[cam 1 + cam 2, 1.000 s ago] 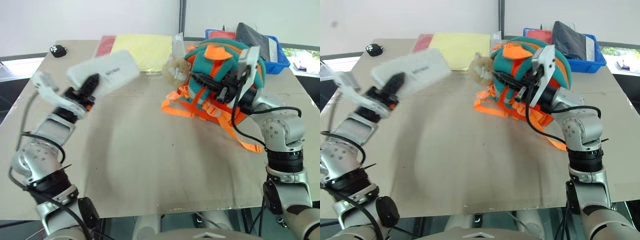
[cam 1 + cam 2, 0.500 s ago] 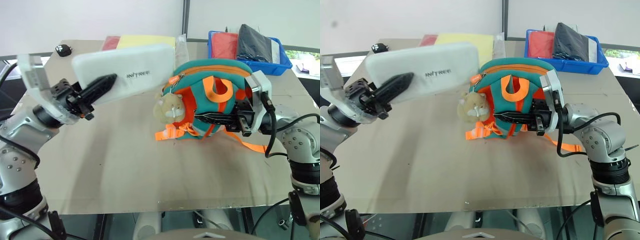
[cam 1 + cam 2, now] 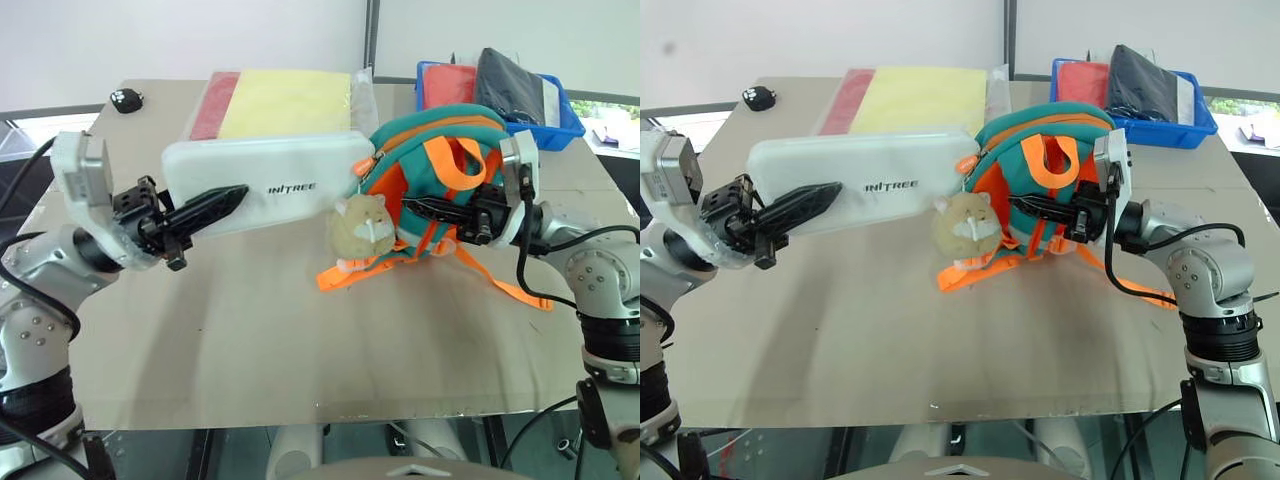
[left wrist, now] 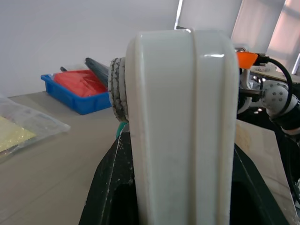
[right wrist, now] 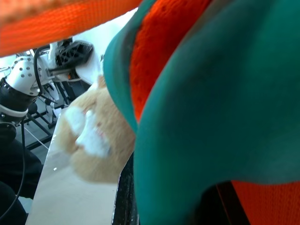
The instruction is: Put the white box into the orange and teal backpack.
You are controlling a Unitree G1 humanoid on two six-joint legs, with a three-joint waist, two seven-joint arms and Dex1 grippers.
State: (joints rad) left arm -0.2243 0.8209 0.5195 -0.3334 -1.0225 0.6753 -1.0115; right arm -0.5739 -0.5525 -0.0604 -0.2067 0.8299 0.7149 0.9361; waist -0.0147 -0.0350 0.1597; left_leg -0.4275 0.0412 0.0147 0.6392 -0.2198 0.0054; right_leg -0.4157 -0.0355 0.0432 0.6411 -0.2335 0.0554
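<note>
I've swung the flat white rounded-corner box (image 3: pixel 262 183), clamped in my left gripper (image 3: pixel 205 208), right to the orange-and-teal soft backpack's (image 3: pixel 430 175) mouth; right gripper (image 3: pixel 438 211) pinches backpack fabric, insertion next.

Head stereo pair over table (image 3: pixel 300 340); wrist cameras close along claws.

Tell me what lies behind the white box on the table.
Behind the white box lies a clear sleeve of yellow and red paper. Its near edge is covered by the box, so I cannot see it.
</note>
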